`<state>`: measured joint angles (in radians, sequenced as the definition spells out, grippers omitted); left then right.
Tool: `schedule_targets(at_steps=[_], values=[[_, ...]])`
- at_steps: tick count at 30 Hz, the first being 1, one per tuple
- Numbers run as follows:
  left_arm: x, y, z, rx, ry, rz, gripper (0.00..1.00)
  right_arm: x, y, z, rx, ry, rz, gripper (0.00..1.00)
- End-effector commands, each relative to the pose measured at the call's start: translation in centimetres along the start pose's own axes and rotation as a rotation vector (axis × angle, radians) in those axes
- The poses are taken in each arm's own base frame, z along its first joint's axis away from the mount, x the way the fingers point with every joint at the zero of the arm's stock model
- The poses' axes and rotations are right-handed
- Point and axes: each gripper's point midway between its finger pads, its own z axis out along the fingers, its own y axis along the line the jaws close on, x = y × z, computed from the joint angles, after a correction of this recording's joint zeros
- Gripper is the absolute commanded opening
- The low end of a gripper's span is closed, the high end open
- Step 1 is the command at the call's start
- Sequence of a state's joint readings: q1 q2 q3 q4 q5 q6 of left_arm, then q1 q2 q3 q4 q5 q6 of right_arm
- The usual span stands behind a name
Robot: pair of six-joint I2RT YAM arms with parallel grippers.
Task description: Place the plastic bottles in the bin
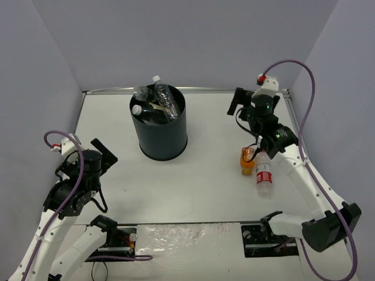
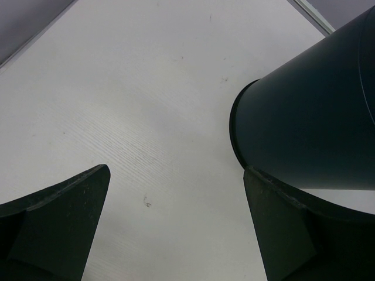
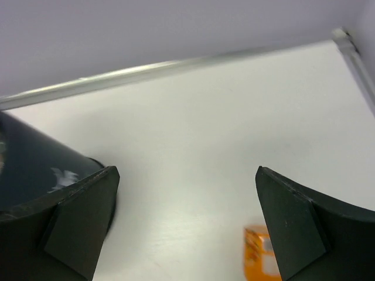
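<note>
Several bottles (image 1: 163, 100) in bin (image 1: 170, 140). Orange bottle (image 1: 248, 162) and red-labelled bottle (image 1: 263, 174) lying right of bin. Probably light, thin-walled, slick: pinch mid-body, gently. Left gripper (image 2: 176, 222), right gripper (image 3: 187, 222): spread wide, empty.

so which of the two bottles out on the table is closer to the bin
The orange bottle. It sits on the bin side of the red-labelled bottle, which lies right beside it but farther out.

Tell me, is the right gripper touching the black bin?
Apart. The top view shows bare table between the open right gripper and the bin.
</note>
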<state>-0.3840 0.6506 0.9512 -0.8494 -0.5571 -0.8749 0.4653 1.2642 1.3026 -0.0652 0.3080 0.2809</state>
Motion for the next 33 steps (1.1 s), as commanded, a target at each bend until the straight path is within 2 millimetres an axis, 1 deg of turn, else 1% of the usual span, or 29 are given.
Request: schedule_targets(at_steps=[1,2,4,5,6,8,11,15,19,22,24,27,30,33], values=[[-1.0,-0.8,0.0,0.016,-0.027,-0.014,0.97,4.4,-8.2,-2.5,0.273,0.042,0.137,1.0],[-1.0,-0.8,0.0,0.014,-0.027,-0.013,0.97,5.0,-9.4,-2.6,0.301,0.055,0.14,1.0],[-1.0,-0.8,0.0,0.011,-0.025,-0.01,0.97,8.4,-12.2,-3.3,0.347,0.117,0.145,1.0],[-1.0,-0.8,0.1,0.009,-0.026,-0.01,0.97,9.6,-12.6,-3.2,0.343,0.149,0.141,1.0],[-1.0,-0.8,0.1,0.007,-0.026,-0.009,0.97,10.7,-12.9,-3.2,0.336,0.182,0.132,1.0],[-1.0,-0.8,0.2,0.004,-0.027,-0.007,0.97,13.4,-12.8,-2.8,0.296,0.271,0.082,1.0],[-1.0,-0.8,0.3,-0.001,-0.025,-0.004,0.97,15.9,-12.7,-2.2,0.276,0.353,0.042,1.0],[-1.0,-0.8,0.3,-0.002,-0.022,0.0,0.97,18.1,-13.8,-1.7,0.326,0.409,0.001,1.0],[-1.0,-0.8,0.3,-0.002,-0.023,-0.001,0.97,20.3,-14.5,-1.1,0.353,0.466,-0.017,1.0],[-1.0,-0.8,0.4,-0.003,-0.024,-0.001,0.97,22.3,-14.1,-0.5,0.325,0.51,-0.014,1.0],[-1.0,-0.9,0.4,-0.003,-0.024,-0.001,0.97,23.6,-13.2,0.1,0.266,0.542,-0.014,1.0],[-0.9,-0.9,0.5,-0.005,-0.021,0.001,0.97,24.8,-13.4,0.8,0.269,0.555,-0.022,0.99],[-0.9,-0.9,0.5,-0.004,-0.021,0.001,0.97,26.2,-13.8,1.4,0.286,0.588,-0.031,0.91],[-0.9,-0.9,0.5,-0.005,-0.021,0.004,0.97,27.1,-13.7,1.9,0.289,0.614,-0.036,0.82]])
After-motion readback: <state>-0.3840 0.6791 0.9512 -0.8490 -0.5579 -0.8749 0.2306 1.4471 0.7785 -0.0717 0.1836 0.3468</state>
